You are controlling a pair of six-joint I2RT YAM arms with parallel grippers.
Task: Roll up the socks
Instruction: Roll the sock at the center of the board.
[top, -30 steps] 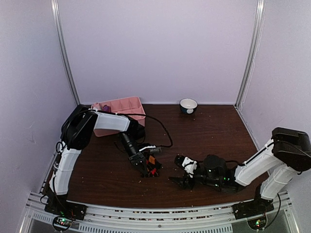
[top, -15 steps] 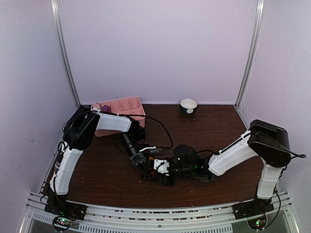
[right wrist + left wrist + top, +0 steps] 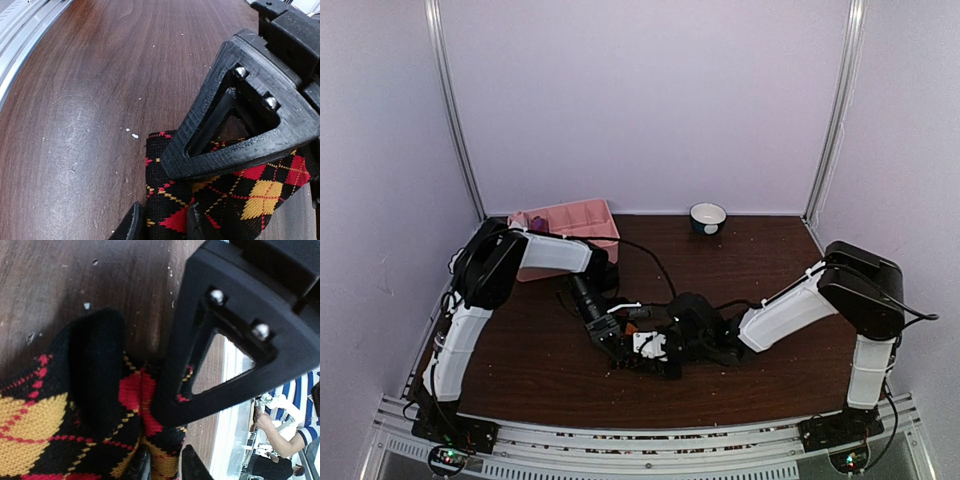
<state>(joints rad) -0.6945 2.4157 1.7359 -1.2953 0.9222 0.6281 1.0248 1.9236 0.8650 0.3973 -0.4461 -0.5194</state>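
Top external view showed the dark wooden table (image 3: 770, 260) taking up the floor of a pale-walled enclosure. The left arm (image 3: 550, 252) reached in from the left side and the right arm (image 3: 790, 310) stretched low across from the right, so that their ends met near the middle of the table, toward its near edge. A pink tray (image 3: 570, 220) with compartments sat at the back left, against the wall, with something purple at its left end that was too small to identify. A small bowl (image 3: 708, 216), white inside and dark outside, stood well apart at the back, right of centre.

The argyle sock (image 3: 50, 440), black with red and yellow diamonds, lay on the wood between the two arm ends, largely hidden from above. In the left wrist view the left gripper (image 3: 160, 440) was narrowed onto the sock. Its triangular finger (image 3: 200, 385) pressed into a red diamond, and the fabric bunched up in a dark fold beside it. In the right wrist view the right gripper (image 3: 167, 197) was likewise pinched on the sock's edge, with knit showing on both sides of its upper finger (image 3: 235, 155). A few white specks (image 3: 132, 133) dotted the bare wood just beside that edge.
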